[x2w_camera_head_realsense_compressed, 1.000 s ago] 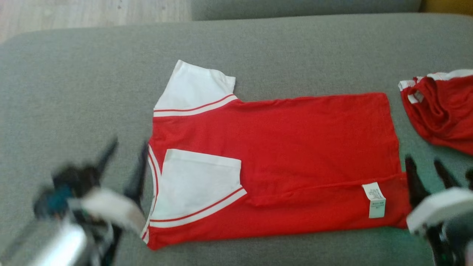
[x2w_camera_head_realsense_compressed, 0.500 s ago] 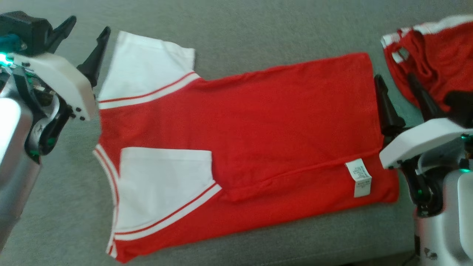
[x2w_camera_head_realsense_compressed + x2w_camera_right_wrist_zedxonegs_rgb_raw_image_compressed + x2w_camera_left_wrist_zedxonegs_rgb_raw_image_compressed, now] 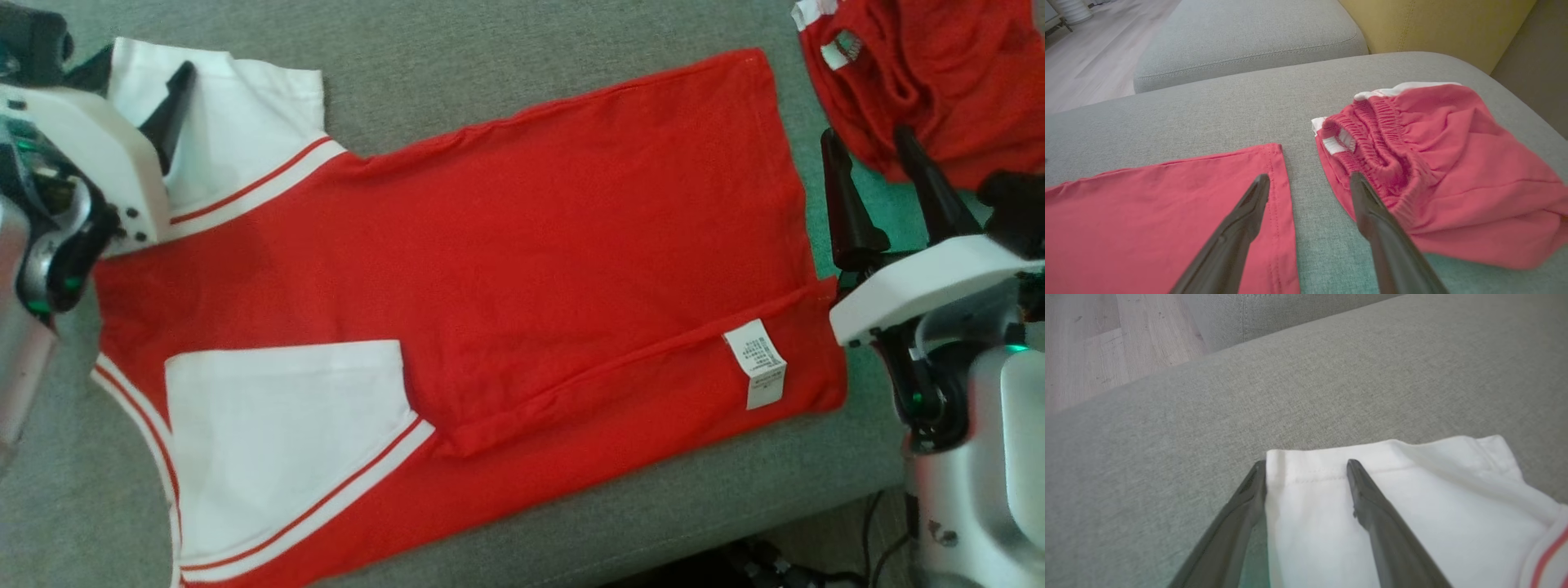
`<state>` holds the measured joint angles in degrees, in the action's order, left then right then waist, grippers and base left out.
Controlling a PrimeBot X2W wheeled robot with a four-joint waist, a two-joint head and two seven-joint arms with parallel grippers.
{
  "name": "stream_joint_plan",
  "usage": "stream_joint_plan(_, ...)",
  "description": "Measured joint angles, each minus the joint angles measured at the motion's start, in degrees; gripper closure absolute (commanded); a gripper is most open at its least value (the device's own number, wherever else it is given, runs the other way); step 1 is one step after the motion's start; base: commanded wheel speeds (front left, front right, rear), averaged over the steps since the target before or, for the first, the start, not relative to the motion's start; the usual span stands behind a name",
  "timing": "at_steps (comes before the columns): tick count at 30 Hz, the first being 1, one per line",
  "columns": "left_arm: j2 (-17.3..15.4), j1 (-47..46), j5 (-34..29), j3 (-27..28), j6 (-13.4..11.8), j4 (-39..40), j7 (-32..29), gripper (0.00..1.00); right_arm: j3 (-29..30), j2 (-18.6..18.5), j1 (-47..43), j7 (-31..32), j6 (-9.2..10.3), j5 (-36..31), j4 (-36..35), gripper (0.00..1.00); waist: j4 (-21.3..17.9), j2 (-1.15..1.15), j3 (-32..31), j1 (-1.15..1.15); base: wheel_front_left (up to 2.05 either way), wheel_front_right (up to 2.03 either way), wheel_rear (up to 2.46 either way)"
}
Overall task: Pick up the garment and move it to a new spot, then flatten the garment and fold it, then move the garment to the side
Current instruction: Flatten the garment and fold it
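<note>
grey sofa seat [image 3: 490, 49], shirt [image 3: 531, 245] half folded. left gripper [image 3: 1306, 467] parted over far sleeve [image 3: 1412, 490], right gripper [image 3: 1308, 179] parted at hem [image 3: 1278, 192]: likely for next fold.

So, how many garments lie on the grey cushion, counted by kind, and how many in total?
Shirts: 1 (red shirt with white sleeves, laid out, partly folded)
Shorts: 1 (red shorts, crumpled)
Total: 2 garments

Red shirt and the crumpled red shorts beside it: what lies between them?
A bare strip of grey cushion, plain in the right wrist view; the right claw hangs open above it.
</note>
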<state>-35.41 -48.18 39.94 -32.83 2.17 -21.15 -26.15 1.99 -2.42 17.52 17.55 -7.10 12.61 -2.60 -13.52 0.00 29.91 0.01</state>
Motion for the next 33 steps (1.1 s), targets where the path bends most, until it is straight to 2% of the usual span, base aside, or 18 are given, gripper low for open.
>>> stream_joint_plan(5,-0.16,-1.63,-0.13,0.33,-1.20,-0.91,-0.68,0.00,-0.25,0.00,0.40,-0.53,0.00,0.48,0.88,0.00,-0.60,0.00,0.51,-0.01,0.00,0.00,0.00)
stream_joint_plan(8,-0.12,-1.88,0.37,0.26,-1.04,-1.10,-1.98,0.00,-0.68,0.00,0.90,-0.84,0.00,0.51,0.98,0.00,-0.57,0.00,0.53,-0.01,0.00,0.00,0.00)
stream_joint_plan(11,-0.11,-1.99,1.03,-0.02,-0.54,-0.59,-3.61,0.89,-0.86,0.00,0.91,-0.91,0.00,0.49,0.99,0.00,-0.31,0.00,0.51,-0.01,0.00,0.00,0.00)
stream_joint_plan(12,-0.03,-2.00,1.05,-0.23,-0.25,-0.38,-3.87,1.00,-0.86,0.00,0.97,-0.91,0.00,0.43,1.00,0.00,-0.18,0.00,0.47,-0.01,0.00,0.00,0.00)
stream_joint_plan(16,0.41,-1.91,1.57,-0.65,-0.14,0.12,-3.91,1.00,-0.77,-0.01,2.06,-0.38,0.00,0.07,1.23,0.00,0.65,0.00,-0.01,-0.01,0.00,0.00,0.00)
stream_joint_plan(21,1.55,-1.80,1.30,-0.55,-0.73,1.21,0.36,1.00,-0.79,-0.73,5.41,2.20,-0.01,-1.97,2.67,0.00,2.46,0.00,-1.11,-0.01,0.00,0.00,0.00)
stream_joint_plan(28,3.86,-1.47,1.24,-0.35,-0.66,5.88,6.05,1.00,0.16,-6.37,9.57,8.32,0.00,-3.02,8.90,0.00,6.74,0.00,-3.24,-0.01,0.00,0.00,0.00)
stream_joint_plan(33,4.27,2.07,1.25,-0.45,-0.88,11.10,8.48,1.00,0.23,-9.46,11.19,12.30,-0.01,-2.56,13.33,0.00,10.27,0.00,-4.71,-0.02,0.00,0.00,0.00)
